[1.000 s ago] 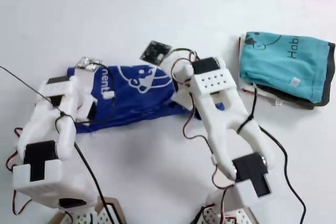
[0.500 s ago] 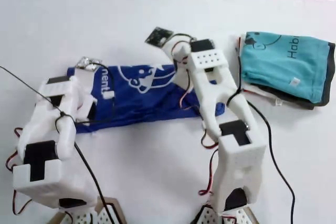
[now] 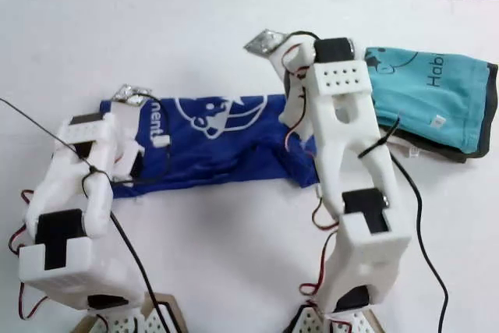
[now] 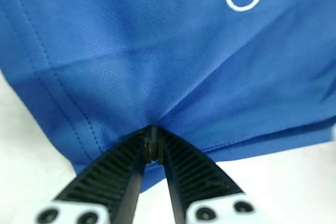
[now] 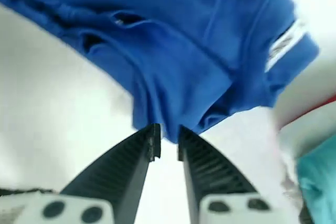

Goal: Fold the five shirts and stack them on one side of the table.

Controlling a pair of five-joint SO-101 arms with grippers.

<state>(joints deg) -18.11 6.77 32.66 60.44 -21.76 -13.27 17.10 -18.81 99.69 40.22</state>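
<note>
Lying across the middle of the white table [image 3: 234,29], the blue shirt [image 3: 210,142] is a long flat band of fine mesh cloth with white print and soft creases. Your left gripper [image 4: 152,145] pinches one end near the stitched hem, with its ribbed black pads [image 4: 126,158] pressed together on the cloth. Your right gripper [image 5: 167,142] is at the other, bunched end; it is open and not gripping. Just beside that end lies a folded stack, teal shirt [image 3: 425,91] on top.
</note>
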